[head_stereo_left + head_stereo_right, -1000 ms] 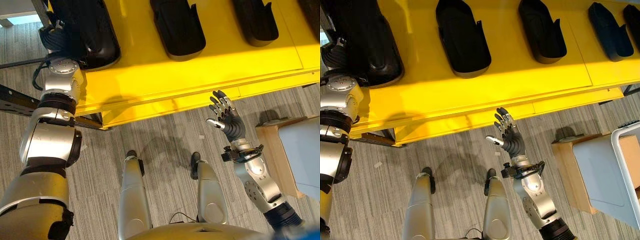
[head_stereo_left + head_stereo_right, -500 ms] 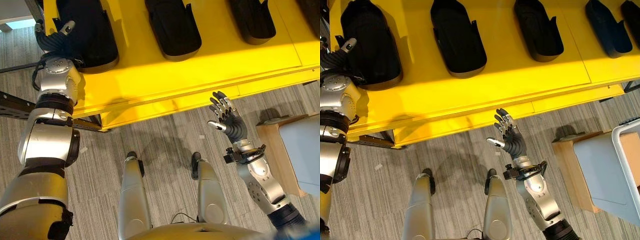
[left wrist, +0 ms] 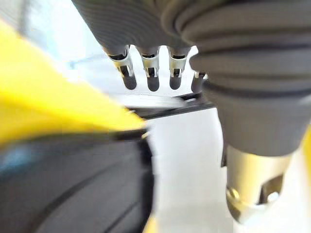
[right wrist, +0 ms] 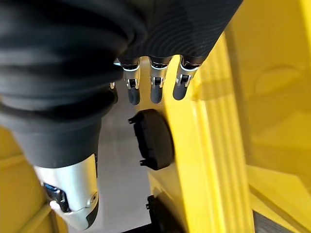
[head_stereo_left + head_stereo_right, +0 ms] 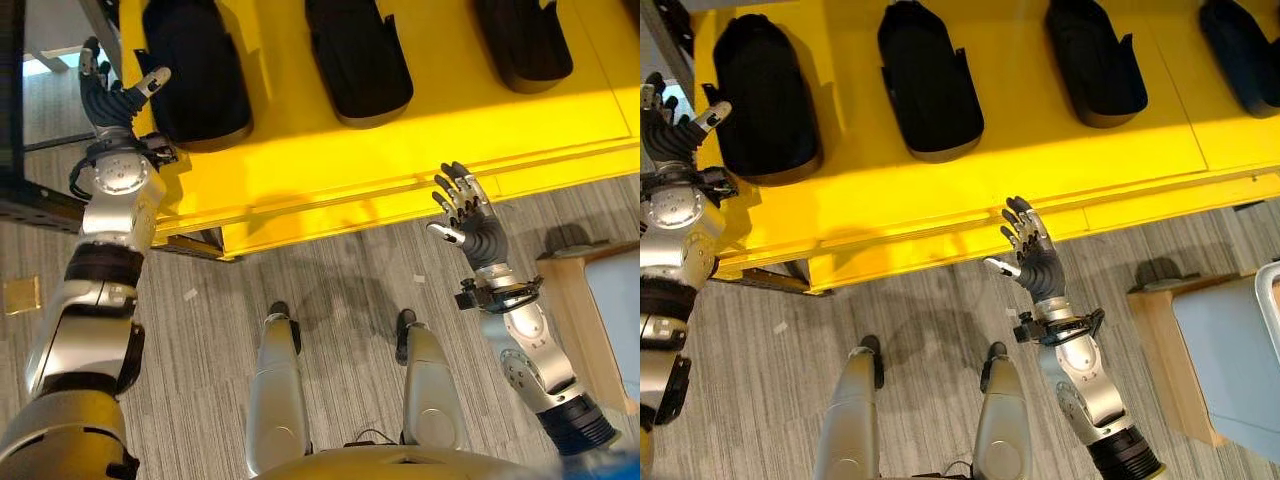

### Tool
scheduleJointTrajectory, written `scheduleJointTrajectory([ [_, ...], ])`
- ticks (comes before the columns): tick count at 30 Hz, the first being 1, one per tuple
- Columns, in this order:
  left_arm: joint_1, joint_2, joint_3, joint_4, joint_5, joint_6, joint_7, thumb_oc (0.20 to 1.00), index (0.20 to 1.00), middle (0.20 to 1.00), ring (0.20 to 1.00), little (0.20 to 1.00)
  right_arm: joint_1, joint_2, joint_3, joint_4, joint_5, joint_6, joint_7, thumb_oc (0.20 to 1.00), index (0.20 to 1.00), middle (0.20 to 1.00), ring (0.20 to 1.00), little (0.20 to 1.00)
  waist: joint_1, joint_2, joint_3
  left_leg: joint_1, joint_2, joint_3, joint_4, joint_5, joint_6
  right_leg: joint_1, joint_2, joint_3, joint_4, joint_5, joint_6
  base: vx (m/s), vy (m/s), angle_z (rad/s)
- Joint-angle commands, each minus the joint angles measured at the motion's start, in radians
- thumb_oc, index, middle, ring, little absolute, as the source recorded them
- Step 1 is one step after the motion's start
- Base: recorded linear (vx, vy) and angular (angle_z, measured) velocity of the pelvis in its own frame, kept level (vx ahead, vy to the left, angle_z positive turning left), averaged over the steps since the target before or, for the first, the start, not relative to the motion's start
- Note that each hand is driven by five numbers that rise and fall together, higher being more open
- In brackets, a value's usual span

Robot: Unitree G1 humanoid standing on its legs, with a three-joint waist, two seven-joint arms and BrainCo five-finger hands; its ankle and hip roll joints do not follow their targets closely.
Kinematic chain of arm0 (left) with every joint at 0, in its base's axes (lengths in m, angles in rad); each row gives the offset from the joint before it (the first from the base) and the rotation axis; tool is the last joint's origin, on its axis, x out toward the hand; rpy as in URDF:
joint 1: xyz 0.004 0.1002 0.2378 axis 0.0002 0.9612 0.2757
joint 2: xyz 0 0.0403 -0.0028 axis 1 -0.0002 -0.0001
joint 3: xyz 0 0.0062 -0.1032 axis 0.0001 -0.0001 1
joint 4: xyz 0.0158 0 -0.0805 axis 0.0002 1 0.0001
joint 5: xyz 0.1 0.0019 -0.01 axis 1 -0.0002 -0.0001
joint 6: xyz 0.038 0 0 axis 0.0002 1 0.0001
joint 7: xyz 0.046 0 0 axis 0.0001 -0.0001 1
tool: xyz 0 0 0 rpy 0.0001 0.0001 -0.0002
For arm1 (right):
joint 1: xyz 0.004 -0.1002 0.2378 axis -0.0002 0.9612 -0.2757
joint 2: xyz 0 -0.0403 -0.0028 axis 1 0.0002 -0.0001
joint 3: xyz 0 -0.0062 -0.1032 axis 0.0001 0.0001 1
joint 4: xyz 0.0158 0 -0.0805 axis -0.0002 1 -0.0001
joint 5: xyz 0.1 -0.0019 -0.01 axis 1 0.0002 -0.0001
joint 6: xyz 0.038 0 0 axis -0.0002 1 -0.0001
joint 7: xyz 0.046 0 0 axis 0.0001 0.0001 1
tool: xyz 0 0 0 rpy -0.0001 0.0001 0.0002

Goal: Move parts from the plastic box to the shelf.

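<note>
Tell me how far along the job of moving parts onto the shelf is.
Done: black parts already lie in a row on the yellow shelf, the leftmost part right by the left hand. In hand: nothing; the left hand and the right hand are both open and empty. Left: I can't tell how many parts remain.

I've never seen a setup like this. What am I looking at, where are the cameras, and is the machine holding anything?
This is a humanoid robot seen from its own head: two pictures come from its eyes, looking down, and two from cameras on its wrists. Before it stands a yellow shelf carrying a row of black parts. Its left hand is raised beside the leftmost part, fingers relaxed, holding nothing. Its right hand is open and empty near the shelf's front edge.
</note>
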Motion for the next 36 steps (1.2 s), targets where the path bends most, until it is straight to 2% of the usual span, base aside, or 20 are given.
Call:
scheduleJointTrajectory([
  [1, -0.008, 0.039, 0.079, -0.029, 0.127, -0.076, 0.054, 1.0, 1.0, 1.0, 1.0, 1.0, 0.014, -0.007, -0.055, -0.07, -0.038, -0.065, -0.005, 1.0, 1.0, 1.0, 1.0, 1.0, 0.018, 0.005, -0.033, 0.013, 0.025, -0.012, -0.039, 0.079, -0.002, -0.001, 0.005, 0.0, -0.001, 0.104, -0.039, -0.01, -0.007, 0.06],
  [3, 0.107, 0.023, 0.158, -0.139, 0.198, -0.082, 0.061, 1.0, 1.0, 1.0, 1.0, 1.0, 0.007, -0.009, -0.075, -0.067, -0.048, -0.064, -0.007, 1.0, 1.0, 1.0, 1.0, 1.0, 0.023, 0.012, -0.035, 0.031, 0.026, -0.01, -0.047, 0.08, -0.004, 0.012, 0.003, 0.002, -0.001, 0.103, -0.041, -0.01, -0.009, 0.06],
  [7, 0.221, 0.006, 0.233, -0.277, 0.276, -0.103, 0.054, 1.0, 1.0, 1.0, 1.0, 1.0, -0.002, -0.009, -0.097, -0.068, -0.055, -0.062, -0.005, 1.0, 1.0, 1.0, 1.0, 1.0, 0.031, 0.023, -0.04, 0.077, 0.03, -0.008, -0.084, 0.093, -0.01, 0.047, 0.005, -0.005, -0.021, 0.11, -0.041, 0.0, 0.0, 0.0],
  [8, 0.273, -0.004, 0.249, -0.326, 0.277, -0.118, 0.026, 1.0, 1.0, 1.0, 1.0, 1.0, -0.001, -0.012, -0.104, -0.068, -0.057, -0.062, -0.001, 1.0, 1.0, 1.0, 1.0, 1.0, 0.033, 0.029, -0.042, 0.104, 0.031, -0.005, -0.114, 0.104, -0.013, 0.071, 0.006, -0.008, -0.042, 0.118, -0.04, -0.01, -0.061, -0.01],
  [13, 0.432, -0.074, 0.227, -0.461, 0.193, -0.155, -0.109, 1.0, 1.0, 1.0, 1.0, 1.0, 0.011, -0.009, -0.131, -0.072, -0.063, -0.061, 0.007, 1.0, 1.0, 1.0, 1.0, 1.0, 0.038, 0.052, -0.062, 0.202, 0.043, -0.017, -0.235, 0.164, -0.022, 0.164, 0.023, -0.028, -0.122, 0.136, -0.039, 0.02, -0.067, 0.02],
  [14, 0.433, -0.075, 0.229, -0.463, 0.192, -0.155, -0.11, 1.0, 1.0, 1.0, 1.0, 1.0, 0.012, -0.01, -0.13, -0.073, -0.063, -0.061, 0.007, 1.0, 1.0, 1.0, 1.0, 1.0, 0.036, 0.052, -0.063, 0.203, 0.043, -0.017, -0.244, 0.172, -0.022, 0.165, 0.023, -0.03, -0.129, 0.143, -0.04, 0.06, -0.079, 0.13],
  [16, 0.528, -0.116, 0.216, -0.515, 0.119, -0.16, -0.19, 1.0, 1.0, 1.0, 1.0, 1.0, 0.028, -0.007, -0.143, -0.076, -0.064, -0.059, 0.02, 1.0, 1.0, 1.0, 1.0, 1.0, 0.034, 0.061, -0.082, 0.263, 0.062, -0.019, -0.314, 0.205, -0.026, 0.215, 0.038, -0.044, -0.168, 0.148, -0.041, 0.06, -0.076, 0.1],
  [17, 0.529, -0.116, 0.216, -0.516, 0.118, -0.16, -0.19, 1.0, 1.0, 1.0, 1.0, 1.0, 0.029, -0.007, -0.143, -0.076, -0.064, -0.059, 0.02, 1.0, 1.0, 1.0, 1.0, 1.0, 0.033, 0.061, -0.082, 0.265, 0.062, -0.019, -0.316, 0.205, -0.026, 0.216, 0.038, -0.044, -0.169, 0.148, -0.041, 0.1, -0.097, 0.0],
  [19, 0.634, -0.157, 0.198, -0.57, 0.051, -0.154, -0.282, 1.0, 1.0, 1.0, 1.0, 1.0, 0.043, -0.014, -0.153, -0.072, -0.059, -0.056, 0.04, 1.0, 1.0, 1.0, 1.0, 1.0, 0.033, 0.069, -0.111, 0.337, 0.095, -0.017, -0.411, 0.247, -0.029, 0.265, 0.072, -0.052, -0.211, 0.146, -0.044, 0.12, -0.132, -0.04],
  [22, 0.738, -0.211, 0.166, -0.612, -0.052, -0.145, -0.365, 1.0, 1.0, 1.0, 1.0, 1.0, 0.064, -0.026, -0.154, -0.072, -0.053, -0.053, 0.063, 1.0, 1.0, 1.0, 1.0, 1.0, 0.035, 0.078, -0.147, 0.414, 0.14, -0.009, -0.513, 0.3, -0.032, 0.306, 0.111, -0.063, -0.246, 0.135, -0.052, 0.09, -0.119, -0.14],
  [24, 0.769, -0.229, 0.153, -0.624, -0.086, -0.137, -0.385, 1.0, 1.0, 1.0, 1.0, 1.0, 0.076, -0.033, -0.154, -0.075, -0.054, -0.052, 0.071, 1.0, 1.0, 1.0, 1.0, 1.0, 0.036, 0.082, -0.159, 0.437, 0.152, -0.004, -0.544, 0.315, -0.034, 0.321, 0.121, -0.066, -0.261, 0.133, -0.056, 0.07, -0.104, -0.12],
  [25, 0.828, -0.265, 0.128, -0.639, -0.148, -0.121, -0.431, 1.0, 1.0, 1.0, 1.0, 1.0, 0.09, -0.043, -0.153, -0.071, -0.052, -0.049, 0.084, 1.0, 1.0, 1.0, 1.0, 1.0, 0.038, 0.087, -0.181, 0.476, 0.175, -0.002, -0.591, 0.343, -0.034, 0.345, 0.146, -0.071, -0.28, 0.127, -0.063, 0.15, -0.285, -0.07],
  [26, 0.911, -0.322, 0.062, -0.626, -0.184, -0.088, -0.491, 1.0, 1.0, 1.0, 1.0, 1.0, 0.123, -0.063, -0.147, -0.052, -0.051, -0.041, 0.112, 1.0, 1.0, 1.0, 1.0, 1.0, 0.04, 0.1, -0.224, 0.519, 0.211, 0.001, -0.65, 0.403, -0.036, 0.39, 0.189, -0.077, -0.325, 0.116, -0.081, 0.14, -0.277, -0.14],
  [28, 0.912, -0.34, 0.042, -0.605, -0.215, -0.083, -0.503, 1.0, 1.0, 1.0, 1.0, 1.0, 0.136, -0.067, -0.15, -0.053, -0.052, -0.04, 0.113, 1.0, 1.0, 1.0, 1.0, 1.0, 0.039, 0.105, -0.233, 0.526, 0.212, 0.004, -0.666, 0.421, -0.039, 0.409, 0.194, -0.085, -0.348, 0.116, -0.084, 0.03, -0.13, -0.14],
  [29, 0.9, -0.366, 0.014, -0.576, -0.229, -0.079, -0.505, 1.0, 1.0, 1.0, 1.0, 1.0, 0.151, -0.067, -0.167, -0.033, -0.071, -0.038, 0.083, 1.0, 1.0, 1.0, 1.0, 1.0, 0.036, 0.104, -0.235, 0.51, 0.196, 0.028, -0.651, 0.448, -0.037, 0.439, 0.185, -0.113, -0.384, 0.126, -0.094, -0.03, -0.04, 0.05],
  [30, 0.9, -0.366, 0.013, -0.575, -0.229, -0.08, -0.505, 1.0, 1.0, 1.0, 1.0, 1.0, 0.151, -0.067, -0.167, -0.033, -0.071, -0.038, 0.083, 1.0, 1.0, 1.0, 1.0, 1.0, 0.034, 0.104, -0.234, 0.509, 0.194, 0.026, -0.649, 0.447, -0.036, 0.442, 0.184, -0.115, -0.387, 0.127, -0.093, -0.03, -0.028, 0.32],
  [32, 0.909, -0.397, 0.003, -0.553, -0.247, -0.079, -0.528, 1.0, 1.0, 1.0, 1.0, 1.0, 0.174, -0.063, -0.165, -0.01, -0.045, -0.028, 0.097, 1.0, 1.0, 1.0, 1.0, 1.0, 0.029, 0.096, -0.237, 0.514, 0.146, 0.031, -0.612, 0.423, -0.037, 0.482, 0.167, -0.12, -0.455, 0.158, -0.09, -0.01, 0.04, 0.5],
  [33, 0.903, -0.414, -0.009, -0.533, -0.275, -0.074, -0.533, 1.0, 1.0, 1.0, 1.0, 1.0, 0.188, -0.059, -0.165, -0.004, -0.049, -0.019, 0.106, 1.0, 1.0, 1.0, 1.0, 1.0, 0.026, 0.09, -0.254, 0.536, 0.094, 0.018, -0.605, 0.357, -0.028, 0.502, 0.147, -0.117, -0.503, 0.188, -0.073, -0.01, 0.053, 0.36],
  [34, 0.903, -0.414, -0.009, -0.532, -0.275, -0.075, -0.533, 1.0, 1.0, 1.0, 1.0, 1.0, 0.189, -0.059, -0.165, -0.004, -0.049, -0.019, 0.106, 1.0, 1.0, 1.0, 1.0, 1.0, 0.026, 0.089, -0.253, 0.537, 0.093, 0.019, -0.603, 0.354, -0.027, 0.504, 0.146, -0.117, -0.504, 0.188, -0.072, 0.03, 0.139, 0.18],
  [36, 0.913, -0.424, -0.003, -0.519, -0.238, -0.079, -0.538, 1.0, 1.0, 1.0, 1.0, 1.0, 0.217, -0.049, -0.175, 0.007, -0.062, -0.014, 0.118, 1.0, 1.0, 1.0, 1.0, 1.0, 0.011, 0.096, -0.292, 0.583, 0.083, 0.04, -0.692, 0.347, -0.017, 0.518, 0.128, -0.115, -0.536, 0.217, -0.054, 0.05, 0.132, 0.04],
])
